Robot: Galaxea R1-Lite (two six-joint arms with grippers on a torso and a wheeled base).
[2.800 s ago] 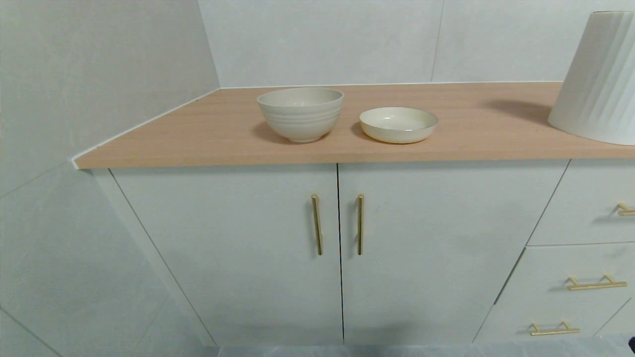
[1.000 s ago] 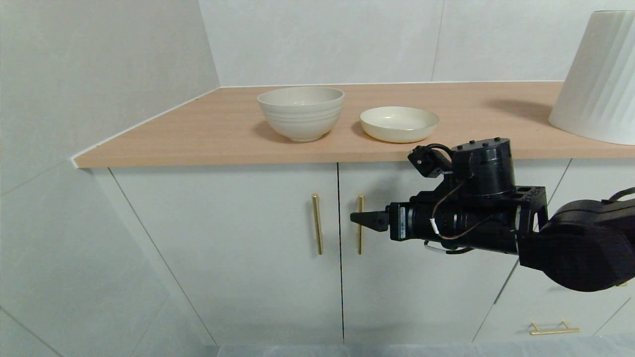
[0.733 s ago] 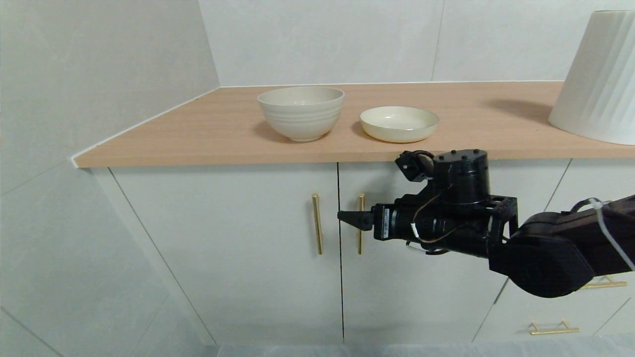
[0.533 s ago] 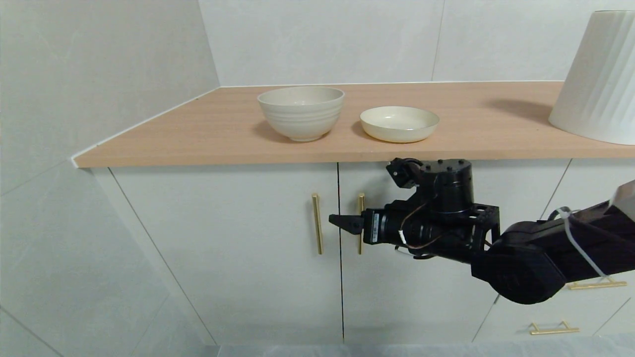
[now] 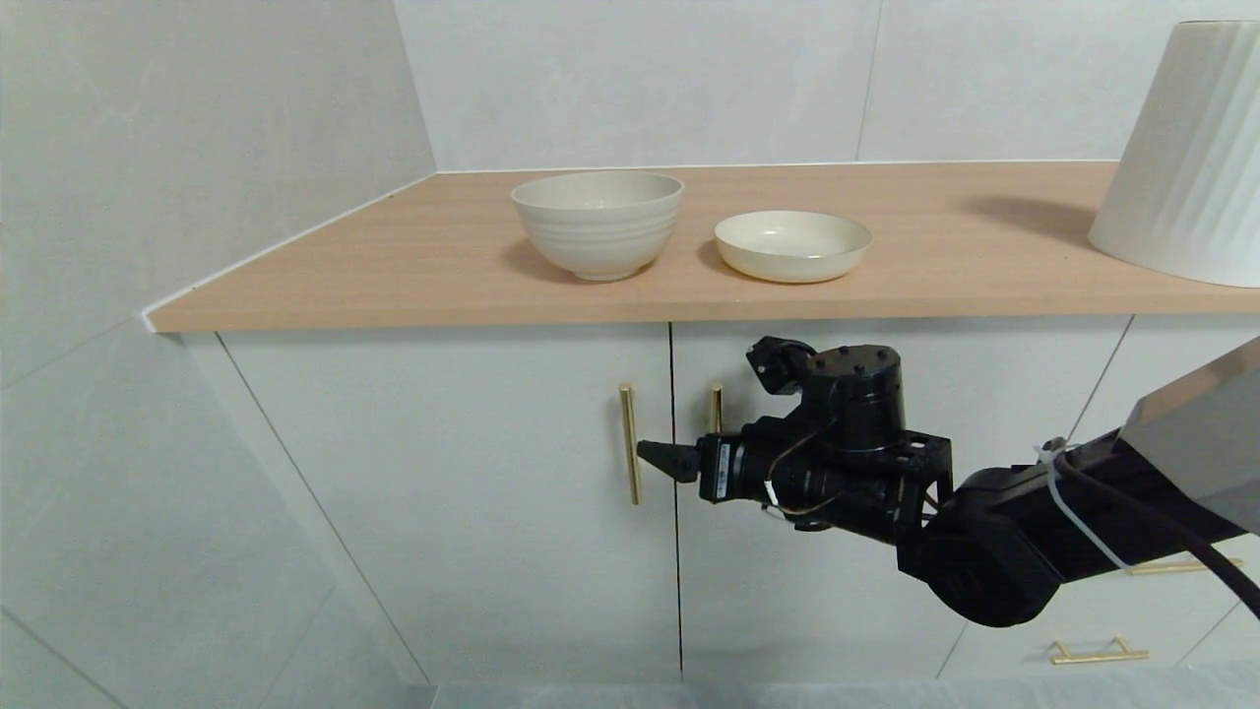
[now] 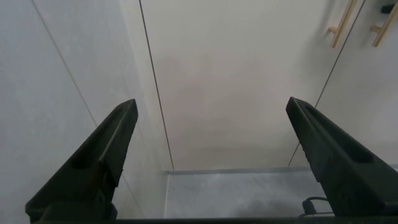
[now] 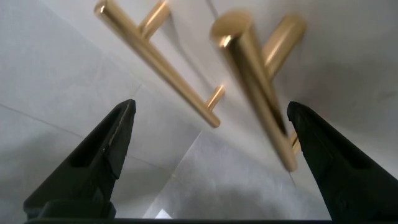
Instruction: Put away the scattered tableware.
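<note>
Head view: right gripper (image 5: 658,457) spread wide at right door handle (image 5: 716,396) (not clamped), left gripper (image 6: 211,124) released too, bowl (image 5: 597,225) and dish (image 5: 792,246) on countertop (image 5: 394,271)

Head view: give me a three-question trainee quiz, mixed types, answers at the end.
1. True or false: the deep ribbed cream bowl stands on the wooden countertop, at the robot's left of the shallow cream dish.
2. The black right gripper is level with: A) the brass bar door handles; B) the bowl; C) the dish.
3. Fill in: both white cabinet doors are ___.
Key: 1 true; 2 A; 3 shut.
</note>
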